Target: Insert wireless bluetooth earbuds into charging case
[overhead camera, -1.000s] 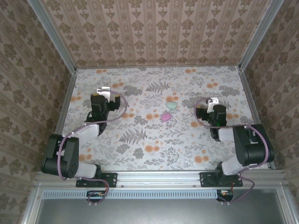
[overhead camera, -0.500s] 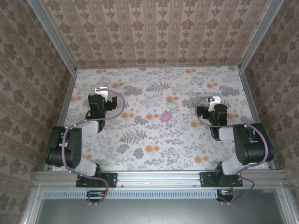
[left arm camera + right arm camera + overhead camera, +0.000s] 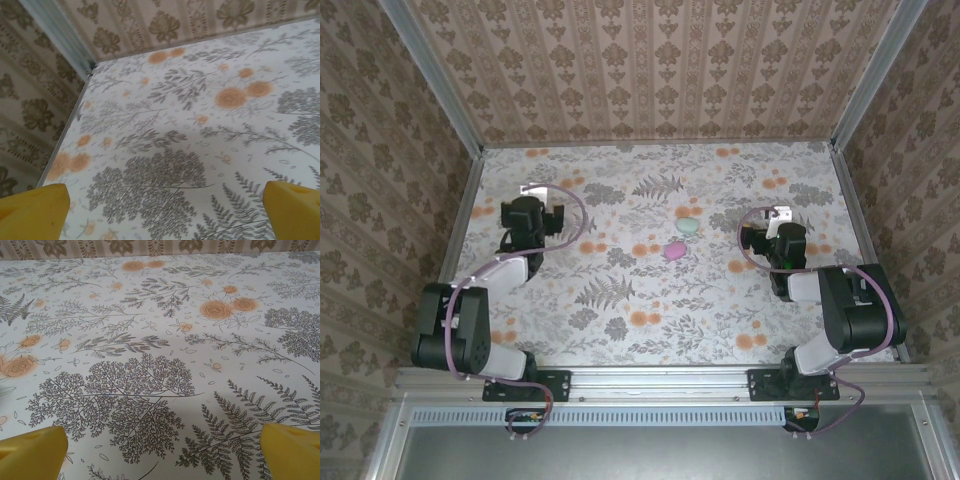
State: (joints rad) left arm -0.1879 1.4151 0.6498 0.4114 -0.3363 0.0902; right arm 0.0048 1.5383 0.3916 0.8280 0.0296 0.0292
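Two small oval charging cases lie shut mid-table in the top view, a mint one (image 3: 688, 227) and, just in front of it to the left, a pink one (image 3: 673, 250). The earbuds are too small to make out in any view. My left gripper (image 3: 532, 191) hovers over the far left of the table, well left of the cases. Its yellow fingertips (image 3: 35, 210) stand wide apart and the left gripper (image 3: 165, 212) is open over bare cloth. My right gripper (image 3: 778, 214) is to the right of the cases. The right gripper (image 3: 162, 452) is also open, nothing between its fingertips (image 3: 290, 452).
The table (image 3: 620, 330) wears a floral cloth with grey ferns and orange flowers. Patterned walls (image 3: 650, 70) close the back and both sides, with a metal post (image 3: 55, 35) at the far left corner. The arm bases sit on the near rail (image 3: 660, 380).
My left arm has drawn its gripper a little to the left and towards the back wall. The right arm has barely shifted. Both cases lie where they were.
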